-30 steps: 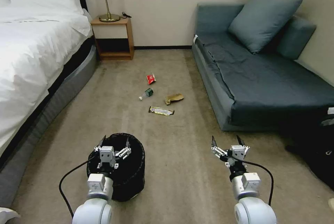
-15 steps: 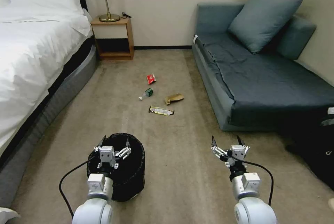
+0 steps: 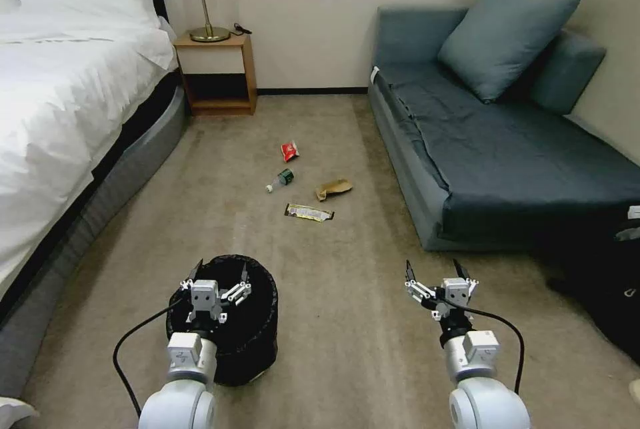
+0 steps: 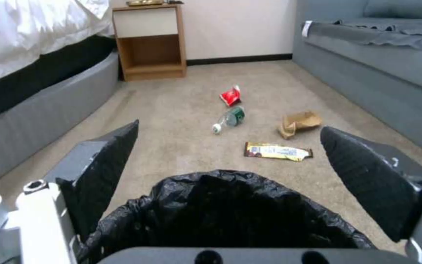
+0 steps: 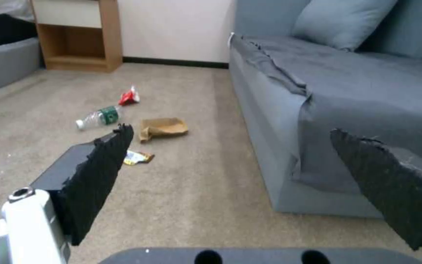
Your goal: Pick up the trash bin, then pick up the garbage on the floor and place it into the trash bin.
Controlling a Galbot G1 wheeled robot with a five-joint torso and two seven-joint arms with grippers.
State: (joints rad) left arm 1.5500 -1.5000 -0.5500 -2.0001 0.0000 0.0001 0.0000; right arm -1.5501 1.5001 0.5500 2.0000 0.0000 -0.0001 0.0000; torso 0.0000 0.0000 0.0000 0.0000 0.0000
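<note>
The trash bin [image 3: 250, 322], squat and lined with a crinkled black bag, stands on the carpet at the near left; its rim [image 4: 230, 183] fills the low part of the left wrist view. My left gripper [image 3: 220, 272] hovers open over the bin's mouth. My right gripper [image 3: 433, 271] is open above bare carpet at the near right. The garbage lies farther ahead: a red packet [image 3: 289, 150], a small clear bottle [image 3: 281, 180], crumpled brown paper [image 3: 333, 187] and a gold-and-dark wrapper [image 3: 309, 212]. The same wrapper [image 4: 278, 151] lies ahead of the bin and to its right.
A white bed [image 3: 60, 102] runs along the left, a blue-grey sofa [image 3: 507, 149] along the right. A wooden nightstand [image 3: 217, 72] with a lamp stands at the far wall. A dark bag [image 3: 613, 289] sits at the near right. Open carpet lies between.
</note>
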